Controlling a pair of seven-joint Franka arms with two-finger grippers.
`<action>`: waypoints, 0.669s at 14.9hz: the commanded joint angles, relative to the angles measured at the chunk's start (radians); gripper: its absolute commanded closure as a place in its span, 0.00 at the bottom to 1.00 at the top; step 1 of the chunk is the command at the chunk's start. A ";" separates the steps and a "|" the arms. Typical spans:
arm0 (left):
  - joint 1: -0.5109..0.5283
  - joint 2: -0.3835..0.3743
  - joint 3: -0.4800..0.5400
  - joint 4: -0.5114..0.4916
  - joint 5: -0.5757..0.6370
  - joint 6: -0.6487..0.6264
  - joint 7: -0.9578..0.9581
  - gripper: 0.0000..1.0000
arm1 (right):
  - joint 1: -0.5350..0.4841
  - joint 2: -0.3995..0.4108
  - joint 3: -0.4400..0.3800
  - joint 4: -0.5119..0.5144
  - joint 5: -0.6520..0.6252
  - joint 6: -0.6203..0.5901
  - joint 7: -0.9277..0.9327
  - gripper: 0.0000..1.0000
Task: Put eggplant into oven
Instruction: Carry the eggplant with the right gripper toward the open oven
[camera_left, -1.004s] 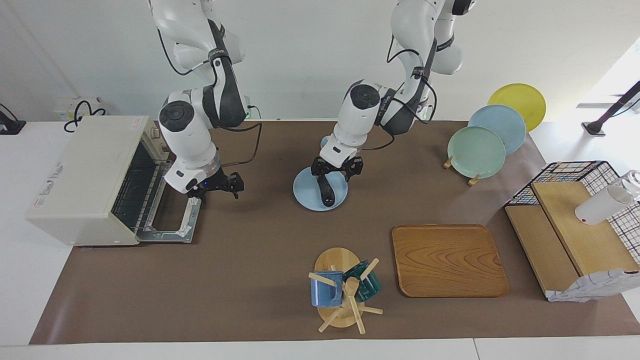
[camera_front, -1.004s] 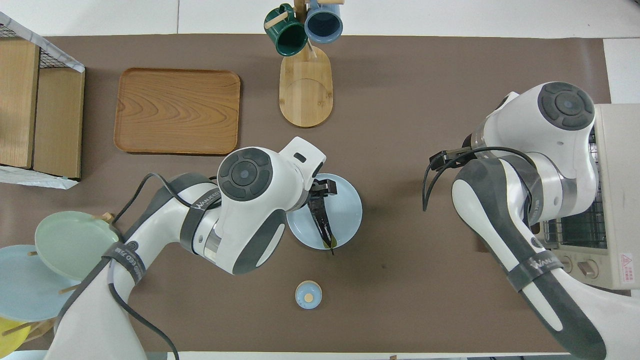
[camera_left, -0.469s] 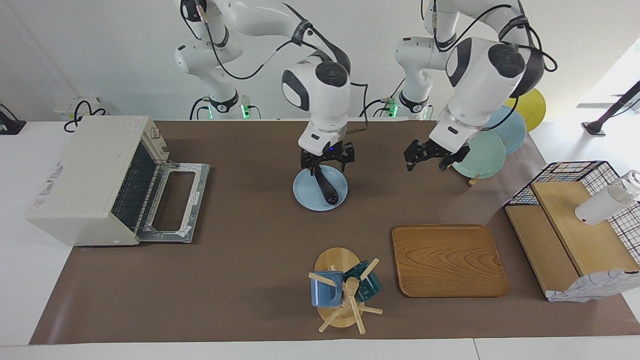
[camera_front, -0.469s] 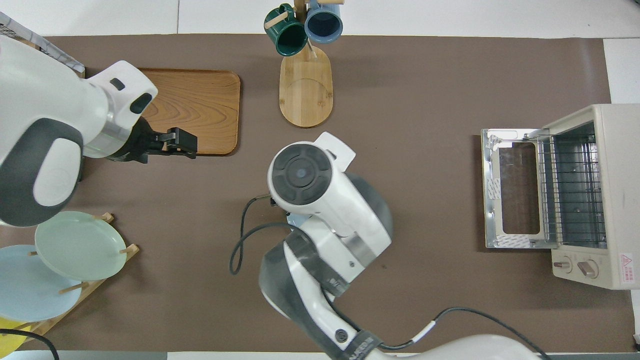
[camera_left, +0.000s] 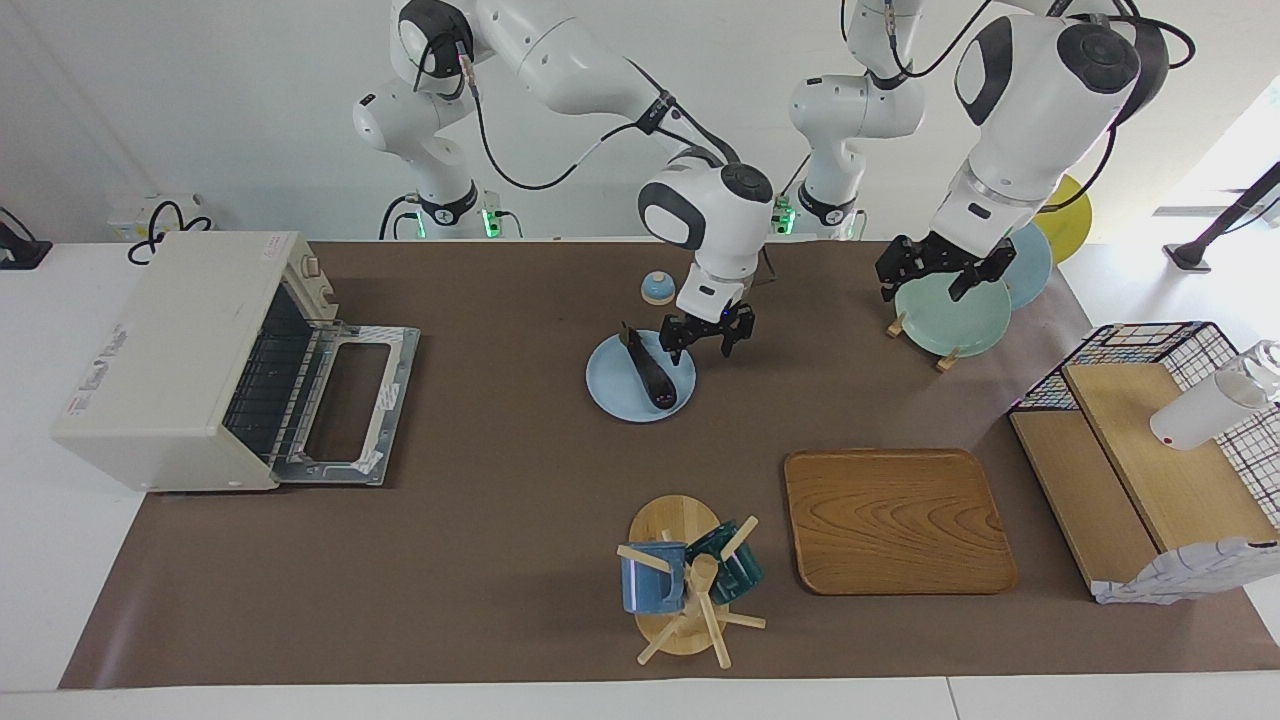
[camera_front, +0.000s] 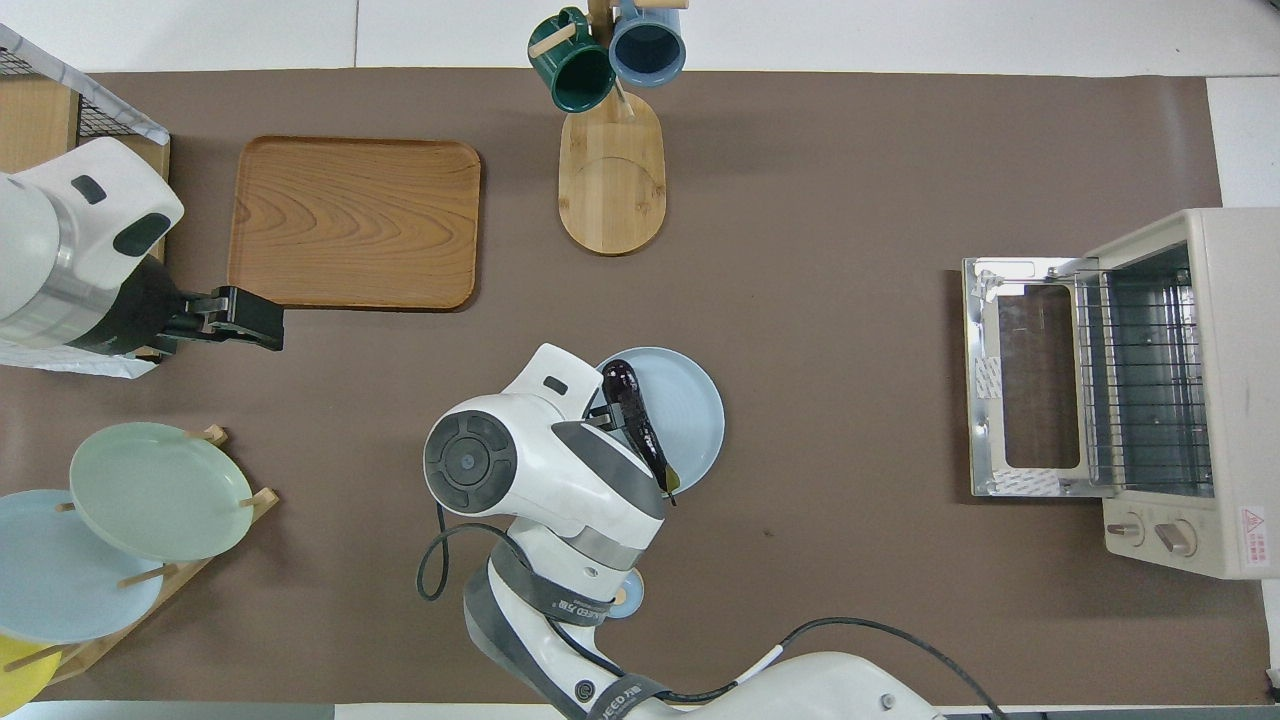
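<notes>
You've got the eggplant (camera_left: 652, 373), slim, glossy and near-black, lying free on the round pale-blue plate (camera_left: 615, 399) mid-table, its little green stem end toward the robots. Your right gripper (camera_left: 707, 335) hovers over the plate's edge just beside the eggplant, fingers spread and holding nothing; the facing view shows that gap plainly, while from overhead the arm's white wrist covers most of the gripper and only a fingertip pokes out beside the eggplant. The boxy cream oven (camera_left: 175, 355) sits at the right arm's end of the table, its glass door dropped flat; overhead gives you the wire rack (camera_front: 1140, 385) and the knobs, which the facing view shows less clearly. Your left gripper (camera_left: 935, 265) hangs open and empty, seemingly over the mint plate (camera_left: 955, 310) on the wooden plate rack in the facing view, though overhead it appears over bare brown mat near the smooth wooden tray (camera_front: 352, 222).
</notes>
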 joint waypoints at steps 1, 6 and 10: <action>0.010 -0.026 -0.010 -0.007 0.020 -0.027 0.018 0.00 | -0.015 -0.056 0.007 -0.121 -0.023 0.074 -0.014 0.40; 0.010 -0.026 -0.012 0.091 0.023 -0.127 0.015 0.00 | -0.009 -0.065 0.007 -0.148 -0.023 0.079 -0.009 0.73; 0.010 -0.023 -0.015 0.102 0.035 -0.129 0.015 0.00 | -0.009 -0.068 0.007 -0.158 -0.018 0.101 0.007 1.00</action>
